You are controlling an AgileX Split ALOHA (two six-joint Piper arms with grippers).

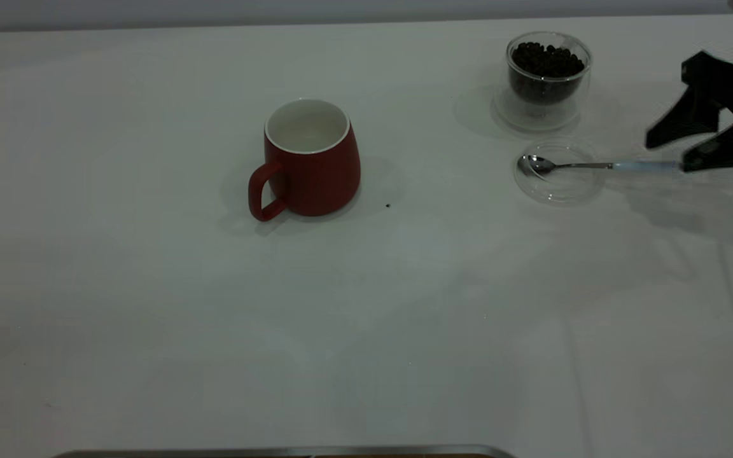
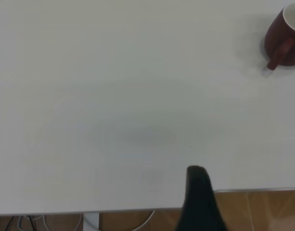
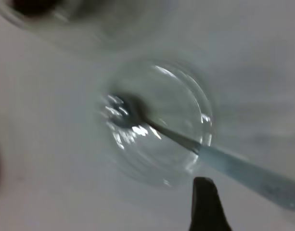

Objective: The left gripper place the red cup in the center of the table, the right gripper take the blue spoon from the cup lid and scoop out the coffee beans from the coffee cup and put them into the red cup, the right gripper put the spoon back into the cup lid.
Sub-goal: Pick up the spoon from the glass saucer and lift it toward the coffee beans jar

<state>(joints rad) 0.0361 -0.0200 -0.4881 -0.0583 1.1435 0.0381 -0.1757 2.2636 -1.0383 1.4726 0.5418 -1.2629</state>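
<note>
Exterior view: red cup (image 1: 311,162) stands upright near the middle of the tabletop (image 1: 150,318), handle toward the camera and the view's left. Inside looks white; whether it holds any beans cannot be told. Glass cup of coffee beans (image 1: 548,79) stands at the far right, well apart from the red cup. Just in front of it lies the clear lid (image 1: 557,172), flat on the tabletop. One dark speck (image 1: 387,205) lies beside the red cup.

Spoon (image 1: 595,166): long axis runs nearly level across the exterior view. Metal bowl sits in the lid and points toward the red cup; pale blue handle extends past the lid's rim toward the right edge.

Right pincer (image 1: 684,149) is at the handle's end, fingers spread apart. Lower finger is at the handle tip; contact cannot be told.

Right wrist view adds the close look: the spoon bowl lies inside the lid's rim, the handle crosses the rim, and one dark fingertip (image 3: 205,202) sits just beside the handle, not touching it there.

Left wrist view alone shows the left pincer (image 2: 200,202): one dark finger over the tabletop edge, far from the red cup (image 2: 284,38). Only one finger shows, so its spread cannot be told.
</note>
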